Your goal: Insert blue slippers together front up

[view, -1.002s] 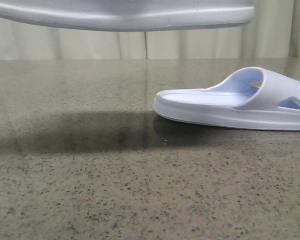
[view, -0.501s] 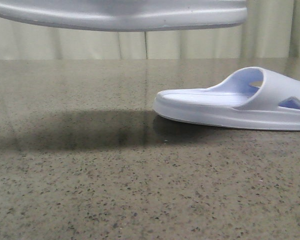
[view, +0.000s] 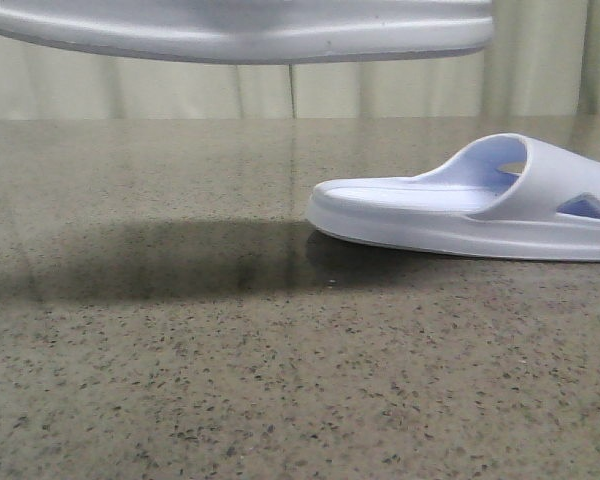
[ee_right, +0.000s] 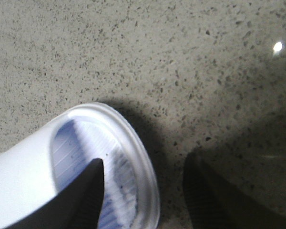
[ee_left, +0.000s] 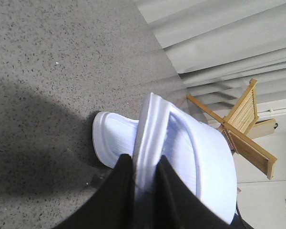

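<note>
Black jaws of the left gripper are closed on the rim of one pale blue foam slipper, pinching its side edge so the shoe hangs clear of the tabletop. In the front view this lifted slipper shows as a long sole across the top of the picture, and its end has slid a little toward the left compared with a second ago, then settled; the last half second shows almost no shift. The carry seems to have paused or slowed.

Its mate, the resting slipper, lies flat on the tabletop, strap up, below and to the right of the lifted one and well apart from it in height. It has not moved.

Over that resting slipper the right gripper stands with jaws spread wide and empty, one finger above the ribbed footbed, the other beside the rim over bare stone.

Judging from this, nesting the pair has not begun; the resting shoe must first be gripped and lifted by the right gripper.
</note>
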Robot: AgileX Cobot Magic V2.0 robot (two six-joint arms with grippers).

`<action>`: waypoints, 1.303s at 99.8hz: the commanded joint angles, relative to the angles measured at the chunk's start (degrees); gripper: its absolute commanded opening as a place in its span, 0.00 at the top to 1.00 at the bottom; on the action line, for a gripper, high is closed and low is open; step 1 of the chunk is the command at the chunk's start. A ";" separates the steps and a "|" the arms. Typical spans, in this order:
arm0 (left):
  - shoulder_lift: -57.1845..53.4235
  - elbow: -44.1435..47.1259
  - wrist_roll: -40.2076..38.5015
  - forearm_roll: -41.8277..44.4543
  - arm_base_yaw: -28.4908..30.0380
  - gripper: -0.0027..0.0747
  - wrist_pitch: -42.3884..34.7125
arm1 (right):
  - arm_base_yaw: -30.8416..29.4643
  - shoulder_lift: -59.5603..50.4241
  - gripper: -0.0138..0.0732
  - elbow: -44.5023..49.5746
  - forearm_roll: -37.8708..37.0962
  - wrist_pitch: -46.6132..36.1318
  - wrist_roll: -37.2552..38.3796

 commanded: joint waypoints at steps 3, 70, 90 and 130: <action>-0.15 -2.20 -0.01 -3.27 -0.46 0.94 -0.24 | -0.06 -0.38 0.48 -1.98 2.97 -2.38 -0.04; -0.15 -2.20 -0.01 -3.27 -0.46 0.94 -0.24 | 0.02 0.23 0.50 -1.98 9.30 -1.92 -0.04; -0.15 -2.20 -0.01 -3.27 -0.46 0.94 -0.24 | 0.02 0.59 0.68 -1.98 10.94 -2.13 -0.04; -0.15 -2.20 -0.01 -3.27 -0.46 0.94 -0.24 | 0.02 1.64 0.96 -1.98 10.94 -4.22 -0.04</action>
